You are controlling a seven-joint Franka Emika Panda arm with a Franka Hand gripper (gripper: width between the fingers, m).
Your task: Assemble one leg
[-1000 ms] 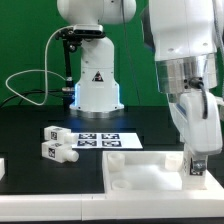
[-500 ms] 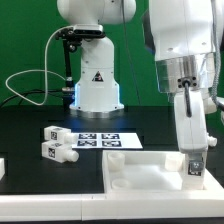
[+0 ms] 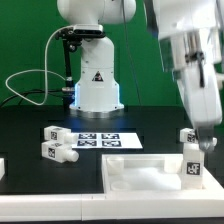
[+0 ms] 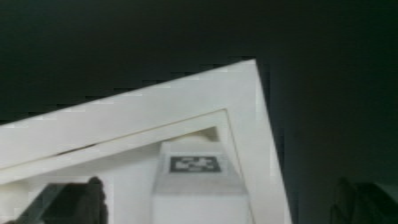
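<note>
Even bright light in the exterior view; wrist view dim, soft, blurred.

1. The leg (image 3: 190, 168) is white, with a black-and-white tag (image 4: 196, 163).
2. The tabletop (image 3: 140, 172) is plain black.
3. The marker board (image 3: 98, 141) is white (black-patterned tags across it).
4. The table (image 3: 25, 120) is black, the backdrop (image 3: 25, 40) green.

The setting is a robotics laboratory. A black work table (image 3: 25, 150) stands before a green backdrop (image 3: 25, 40). The white base of a robot arm (image 3: 97, 85) is fixed at the table's rear, with a cable (image 3: 30, 80) running to it. A marker board (image 3: 108, 140) with printed tags lies flat on the table.
</note>
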